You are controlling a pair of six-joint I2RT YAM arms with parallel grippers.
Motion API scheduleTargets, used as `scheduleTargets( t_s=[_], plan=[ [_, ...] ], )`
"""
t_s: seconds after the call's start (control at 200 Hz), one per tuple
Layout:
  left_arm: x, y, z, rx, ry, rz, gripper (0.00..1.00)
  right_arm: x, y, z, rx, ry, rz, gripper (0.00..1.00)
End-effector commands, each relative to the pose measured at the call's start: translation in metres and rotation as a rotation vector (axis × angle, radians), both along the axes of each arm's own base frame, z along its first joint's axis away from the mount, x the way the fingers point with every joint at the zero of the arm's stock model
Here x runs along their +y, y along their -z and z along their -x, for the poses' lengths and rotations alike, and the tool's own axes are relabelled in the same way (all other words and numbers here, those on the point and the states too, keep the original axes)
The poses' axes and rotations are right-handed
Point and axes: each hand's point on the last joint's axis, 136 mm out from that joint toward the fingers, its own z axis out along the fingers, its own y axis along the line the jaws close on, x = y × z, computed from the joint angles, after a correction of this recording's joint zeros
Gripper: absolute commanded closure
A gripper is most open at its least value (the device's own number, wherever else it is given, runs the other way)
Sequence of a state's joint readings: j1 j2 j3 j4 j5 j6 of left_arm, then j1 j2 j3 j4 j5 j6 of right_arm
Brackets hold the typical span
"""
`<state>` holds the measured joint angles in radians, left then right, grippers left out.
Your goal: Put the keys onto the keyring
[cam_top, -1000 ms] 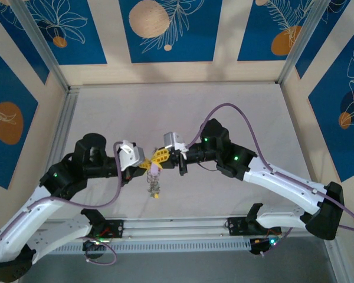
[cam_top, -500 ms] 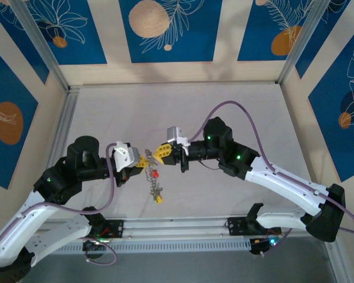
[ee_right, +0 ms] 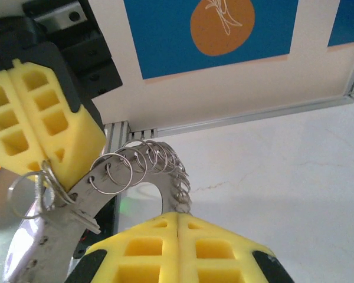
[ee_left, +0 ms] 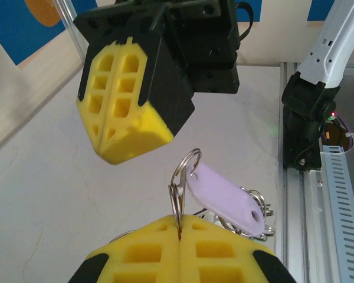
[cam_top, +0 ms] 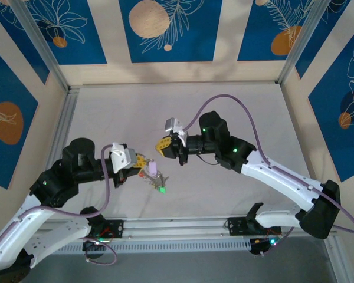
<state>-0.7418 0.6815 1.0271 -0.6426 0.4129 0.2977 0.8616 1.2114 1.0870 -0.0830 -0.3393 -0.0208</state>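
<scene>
My left gripper is shut on a thin wire ring that carries the pale lilac key. The rest of the bunch hangs behind it. From above, the left gripper holds the lilac key over the table, and a green key dangles lowest. The grey keyring, an arc fringed with several wire rings, rises from behind my right gripper. That gripper is shut, and in the left wrist view the right gripper has nothing between its fingers and stands apart from the ring.
The pale table lies under both arms. An aluminium rail runs along the near edge by the arm bases. Blue patterned walls close in the back and sides.
My left gripper has stayed about in place with the bunch, which swung so the lilac and green keys now show. My right gripper has moved slightly toward the back.
</scene>
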Motion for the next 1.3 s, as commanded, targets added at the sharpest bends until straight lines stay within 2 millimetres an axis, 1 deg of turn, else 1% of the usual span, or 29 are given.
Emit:
scheduleTargets(
  t_s=[0.0,0.07,0.185,0.225,0.25,0.28,0.325,0.4,0.535,0.63,0.67,0.745,0.765,0.87,0.94,1.125,1.295],
  plan=[
    [-0.001,-0.019,0.001,-0.07,0.012,0.051,1.0,-0.004,-0.006,0.003,0.022,0.001,-0.004,1.0],
    [0.0,-0.018,0.001,-0.069,0.009,0.043,1.0,-0.009,-0.014,0.012,-0.004,-0.027,-0.036,0.99],
    [0.001,-0.013,-0.001,-0.066,-0.002,0.022,1.0,-0.017,-0.033,0.037,-0.067,-0.111,-0.097,0.71],
    [0.001,-0.013,-0.001,-0.063,-0.002,0.017,1.0,-0.019,-0.038,0.045,-0.084,-0.133,-0.112,0.66],
    [0.0,-0.012,-0.002,-0.062,-0.002,0.016,1.0,-0.019,-0.041,0.049,-0.093,-0.145,-0.119,0.59],
    [0.0,-0.013,-0.002,-0.063,-0.002,0.016,1.0,-0.019,-0.043,0.054,-0.099,-0.163,-0.125,0.54],
    [-0.001,-0.013,-0.002,-0.064,-0.001,0.018,1.0,-0.018,-0.044,0.06,-0.098,-0.194,-0.125,0.48],
    [-0.002,-0.014,-0.002,-0.065,0.004,0.023,1.0,-0.011,-0.039,0.064,-0.083,-0.215,-0.096,0.42],
    [-0.005,-0.013,-0.002,-0.052,0.016,0.022,1.0,-0.001,-0.028,0.06,-0.066,-0.211,-0.056,0.4],
    [-0.005,-0.012,-0.001,-0.048,0.021,0.02,1.0,0.004,-0.024,0.053,-0.057,-0.186,-0.043,0.42],
    [-0.005,-0.012,-0.001,-0.045,0.023,0.019,1.0,0.005,-0.024,0.052,-0.055,-0.184,-0.043,0.45],
    [-0.005,-0.012,-0.001,-0.046,0.023,0.019,1.0,0.007,-0.025,0.049,-0.056,-0.179,-0.047,0.57],
    [-0.005,-0.013,0.0,-0.046,0.025,0.021,1.0,0.007,-0.025,0.048,-0.054,-0.175,-0.046,0.63],
    [-0.006,-0.013,0.001,-0.044,0.033,0.025,1.0,0.009,-0.021,0.041,-0.047,-0.152,-0.03,0.84],
    [-0.005,-0.013,0.002,-0.044,0.037,0.028,1.0,0.009,-0.02,0.039,-0.045,-0.148,-0.024,1.0],
    [-0.005,-0.013,0.005,-0.046,0.043,0.029,1.0,0.008,-0.016,0.035,-0.063,-0.127,-0.014,1.0],
    [-0.005,-0.012,0.005,-0.043,0.046,0.027,1.0,0.006,-0.005,0.023,-0.092,-0.07,0.061,1.0]
  ],
)
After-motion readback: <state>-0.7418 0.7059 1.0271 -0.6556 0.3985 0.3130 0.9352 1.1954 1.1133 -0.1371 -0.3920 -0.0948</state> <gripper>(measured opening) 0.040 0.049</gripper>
